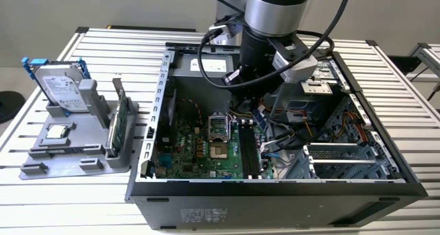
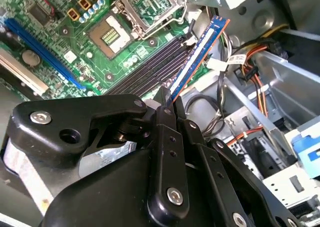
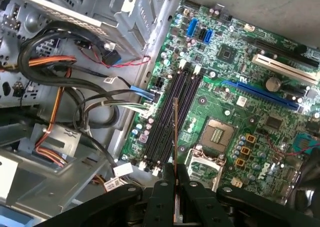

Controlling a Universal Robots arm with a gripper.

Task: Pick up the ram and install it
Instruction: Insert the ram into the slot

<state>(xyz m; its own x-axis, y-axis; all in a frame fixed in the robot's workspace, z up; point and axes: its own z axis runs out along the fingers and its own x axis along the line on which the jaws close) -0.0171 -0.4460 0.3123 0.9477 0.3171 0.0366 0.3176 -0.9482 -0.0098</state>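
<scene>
Clamped shut on the ram (image 2: 197, 54) at one end, gripper (image 2: 167, 107) holding it edge-down above the motherboard's (image 3: 240, 87) dark memory slots (image 3: 175, 107), near the CPU socket (image 3: 217, 135), lengthwise with them for seating.

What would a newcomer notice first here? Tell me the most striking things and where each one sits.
The open computer case with its green motherboard fills the middle of the slatted table. The arm reaches down into it, its pincer shut on the ram, a slim blue stick held above the black memory slots. At the exterior view's left, a grey stand holds a silver hard drive.
</scene>
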